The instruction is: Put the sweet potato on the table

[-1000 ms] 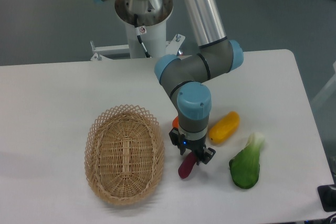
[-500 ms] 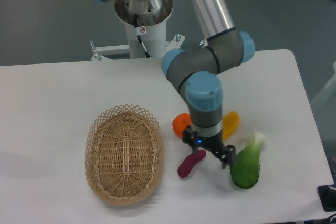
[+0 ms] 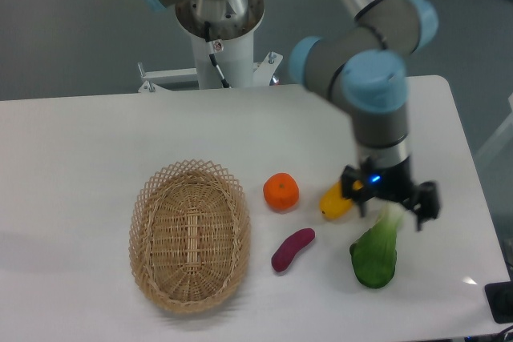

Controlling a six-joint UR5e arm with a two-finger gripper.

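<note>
Hand (image 3: 390, 207) spread wide and holding nothing, I hover above the bok choy (image 3: 375, 252); sweet potato (image 3: 292, 249) lies on table (image 3: 96, 134).

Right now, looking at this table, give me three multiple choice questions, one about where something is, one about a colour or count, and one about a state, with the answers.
1. Where does the sweet potato lie?
A. inside the basket
B. on the table, right of the basket
C. in the gripper

2. How many items lie in the wicker basket?
A. none
B. one
C. three

3. What does the gripper hold?
A. the orange
B. the sweet potato
C. nothing

Answers: 1 B, it rests on the white table between the basket and the green vegetable. 2 A, only bare weave shows inside. 3 C, its fingers are spread above the green vegetable, and the orange and sweet potato both lie on the table.
</note>
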